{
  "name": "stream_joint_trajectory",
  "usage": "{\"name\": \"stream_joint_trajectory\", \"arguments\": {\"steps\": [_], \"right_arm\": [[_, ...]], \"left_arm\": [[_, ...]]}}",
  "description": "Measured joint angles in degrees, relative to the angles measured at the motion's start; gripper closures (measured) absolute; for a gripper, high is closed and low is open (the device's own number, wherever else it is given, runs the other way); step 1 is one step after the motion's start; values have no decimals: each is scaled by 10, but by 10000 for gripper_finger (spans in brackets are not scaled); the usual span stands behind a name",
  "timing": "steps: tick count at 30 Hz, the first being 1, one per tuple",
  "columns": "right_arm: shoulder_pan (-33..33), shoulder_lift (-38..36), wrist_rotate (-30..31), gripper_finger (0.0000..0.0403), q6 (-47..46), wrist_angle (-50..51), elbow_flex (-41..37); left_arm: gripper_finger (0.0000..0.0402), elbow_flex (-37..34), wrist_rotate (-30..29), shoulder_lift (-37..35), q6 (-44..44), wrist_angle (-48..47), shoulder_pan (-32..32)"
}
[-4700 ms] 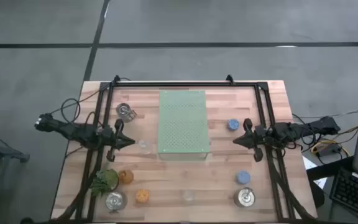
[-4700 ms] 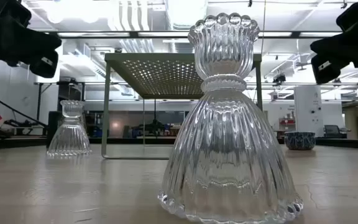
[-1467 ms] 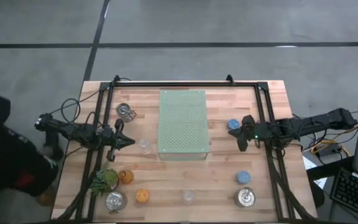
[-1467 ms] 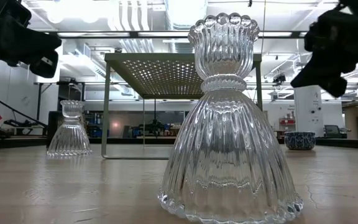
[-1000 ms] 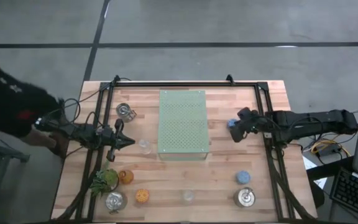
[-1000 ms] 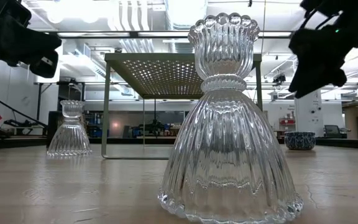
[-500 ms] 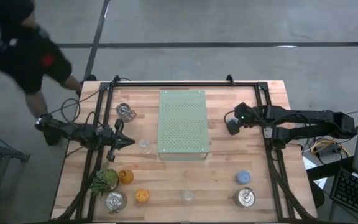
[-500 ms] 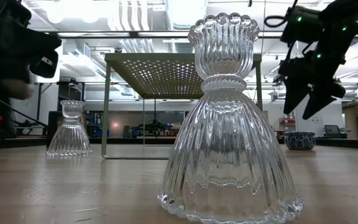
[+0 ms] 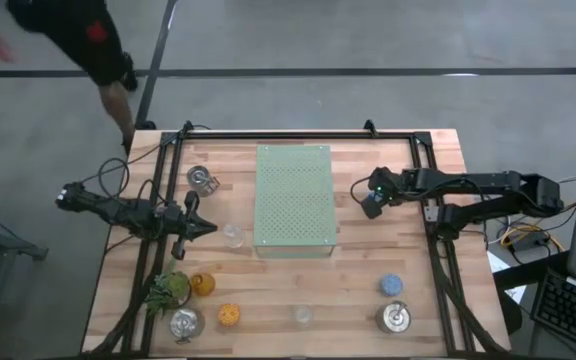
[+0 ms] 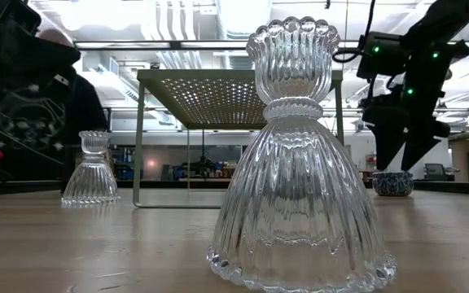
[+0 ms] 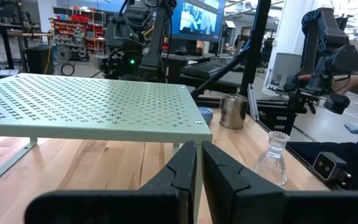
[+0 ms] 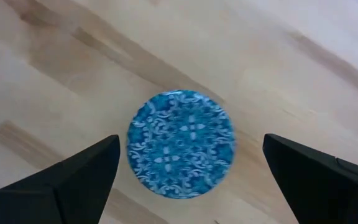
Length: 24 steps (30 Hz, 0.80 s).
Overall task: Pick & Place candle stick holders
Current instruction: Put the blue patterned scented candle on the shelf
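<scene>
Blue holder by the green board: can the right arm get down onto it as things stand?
Probably yes. The right pincer hangs open directly above the blue holder, fingers either side, with only bare table around it.

Right hand (image 10: 403, 159) hangs open above blue holder (image 10: 393, 183).

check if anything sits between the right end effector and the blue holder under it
Nothing visible does. The right end effector hangs open straight above the blue holder, its two fingers spread to either side of it, with only bare wooden table around the holder.
</scene>
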<state>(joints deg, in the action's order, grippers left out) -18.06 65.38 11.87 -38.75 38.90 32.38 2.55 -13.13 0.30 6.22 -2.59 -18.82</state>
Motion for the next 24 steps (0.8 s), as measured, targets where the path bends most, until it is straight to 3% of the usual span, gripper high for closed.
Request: {"name": "stream_joint_trajectory", "arguments": {"steps": [24], "right_arm": [[0,93,-21,14,28,-33,0]], "left_arm": [[374,0,0,0,0,0,0]]}}
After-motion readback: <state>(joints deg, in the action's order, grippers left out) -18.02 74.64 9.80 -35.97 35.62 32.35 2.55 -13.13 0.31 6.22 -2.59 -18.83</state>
